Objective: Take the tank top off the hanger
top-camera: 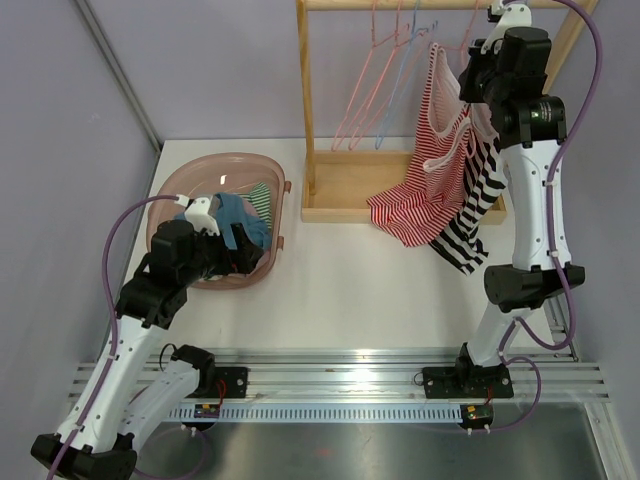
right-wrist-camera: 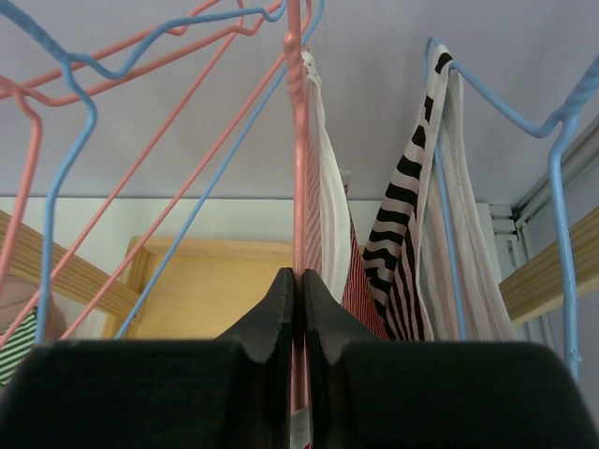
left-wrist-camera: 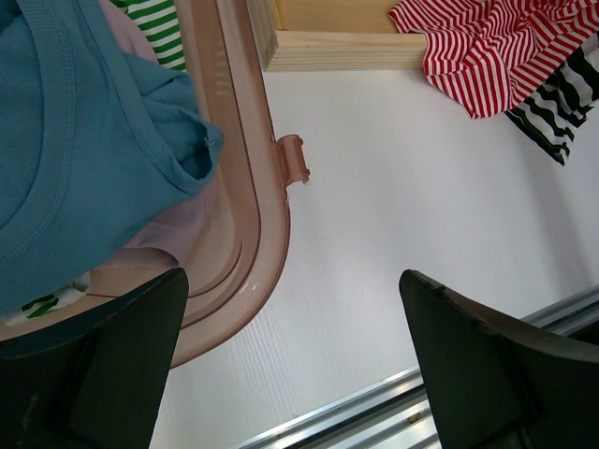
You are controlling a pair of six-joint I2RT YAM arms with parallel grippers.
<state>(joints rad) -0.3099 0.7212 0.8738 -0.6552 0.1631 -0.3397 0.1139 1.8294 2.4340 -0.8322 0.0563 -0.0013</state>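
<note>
A red-and-white striped tank top (top-camera: 425,170) hangs from a pink hanger (right-wrist-camera: 297,140) on the wooden rack, its hem pooled on the rack's base. My right gripper (right-wrist-camera: 299,281) is up at the hanger's shoulder, shut on the pink wire, with the top's white-trimmed strap (right-wrist-camera: 328,187) right beside the jaws. From above, the right gripper (top-camera: 468,70) sits at the top of the garment. A black-and-white striped tank top (right-wrist-camera: 402,215) hangs just to the right on a blue hanger (right-wrist-camera: 562,187). My left gripper (left-wrist-camera: 295,374) hangs open by the basket's rim, holding nothing.
A pink laundry basket (top-camera: 175,185) at the left holds a blue garment (left-wrist-camera: 84,140) and a green-striped one. Several bare pink and blue hangers (top-camera: 375,80) hang on the rack's left half. The rack's wooden base (top-camera: 345,185) lies on the white table.
</note>
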